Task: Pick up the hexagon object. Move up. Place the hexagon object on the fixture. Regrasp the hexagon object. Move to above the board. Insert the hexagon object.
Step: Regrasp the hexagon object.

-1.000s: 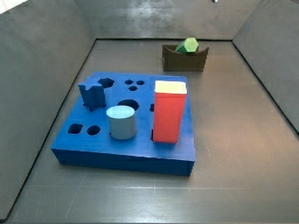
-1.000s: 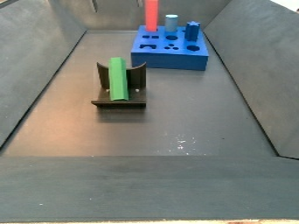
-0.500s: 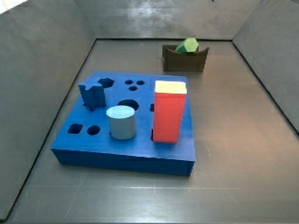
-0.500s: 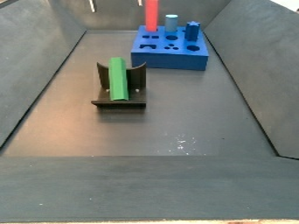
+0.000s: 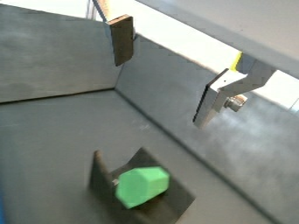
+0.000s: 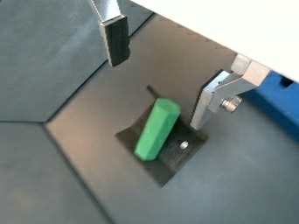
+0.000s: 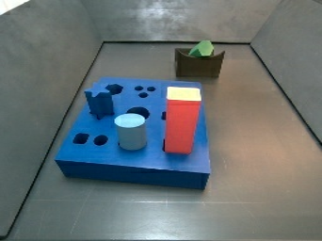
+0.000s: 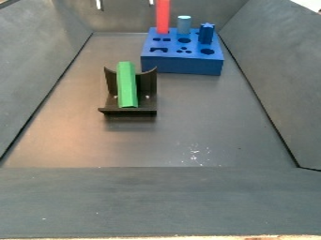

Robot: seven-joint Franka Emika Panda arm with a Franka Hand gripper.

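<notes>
Hovering open gripper (image 6: 163, 74) above hexagon object (image 6: 156, 129) on fixture (image 6: 162, 157).

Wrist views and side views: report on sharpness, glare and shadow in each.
In both wrist views the hexagon object on the fixture is fairly sharp, and the open gripper above it shows crisp finger edges; a blown-out white band crosses the frame behind the gripper. In both side views lighting is even, shadows faint; the back wall shows a dull sheen, the board is clear.
</notes>
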